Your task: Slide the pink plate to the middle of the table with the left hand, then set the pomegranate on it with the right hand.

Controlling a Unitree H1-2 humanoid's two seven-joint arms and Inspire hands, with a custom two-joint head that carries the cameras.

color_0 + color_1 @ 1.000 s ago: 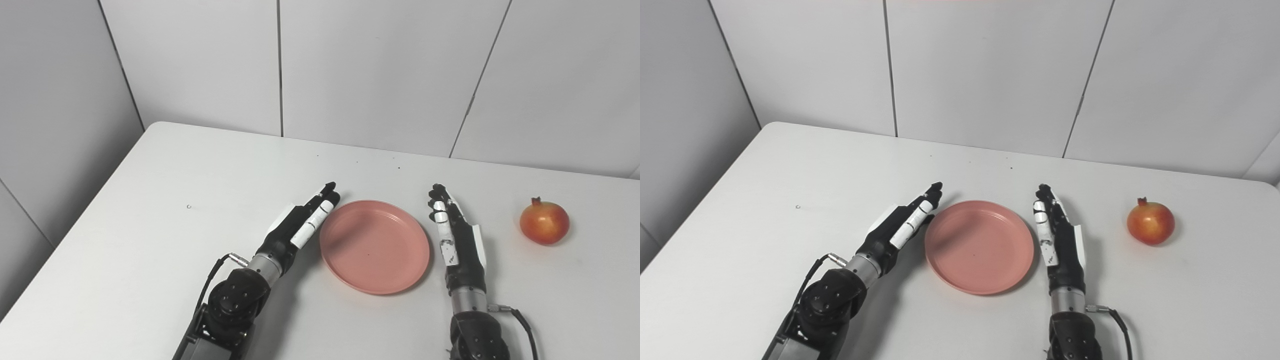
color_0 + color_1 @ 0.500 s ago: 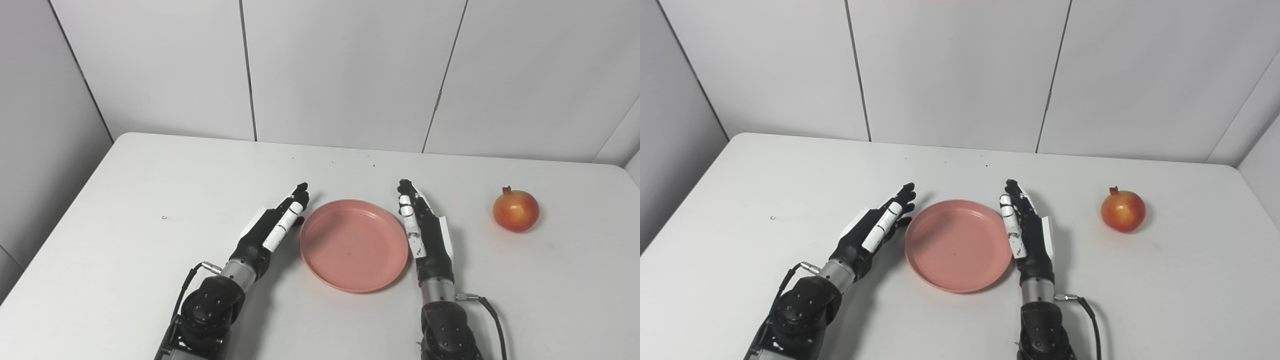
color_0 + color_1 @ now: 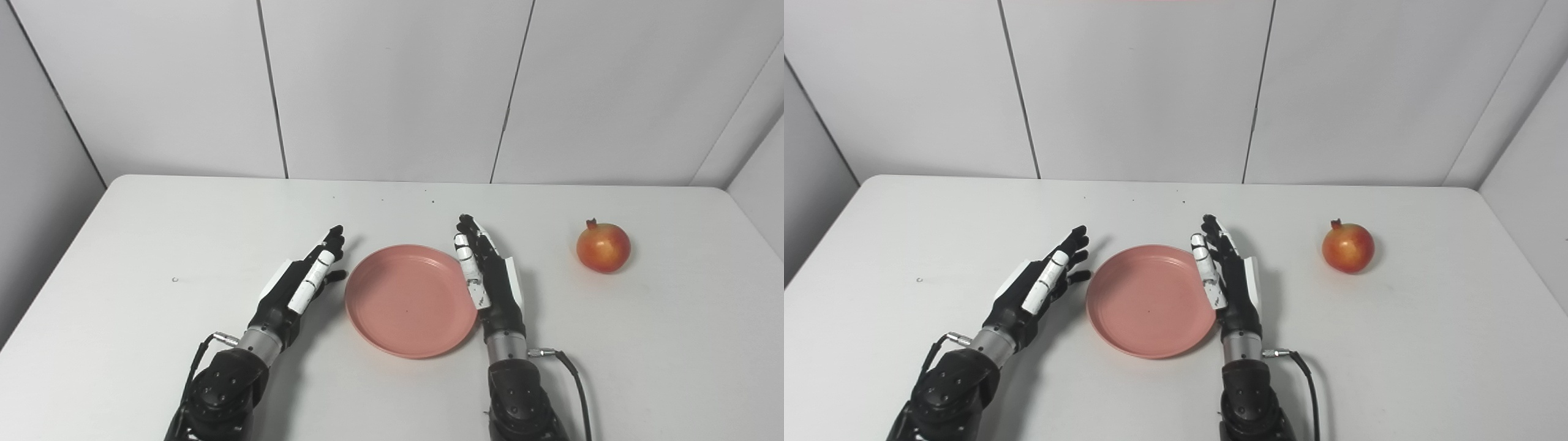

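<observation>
Near the bench's (image 3: pixel 122 343) front edge, two robot arms reach in. Between them lies the empty pink plate (image 3: pixel 409 300). The left robot hand (image 3: pixel 300 283) is turned on edge just beside the plate's left rim, fingers straight and apart, holding nothing. The right robot hand (image 3: pixel 488 278) rests open against the plate's right rim, also empty. Farther back toward the right edge sits the pomegranate (image 3: pixel 603 246), well apart from both hands.
</observation>
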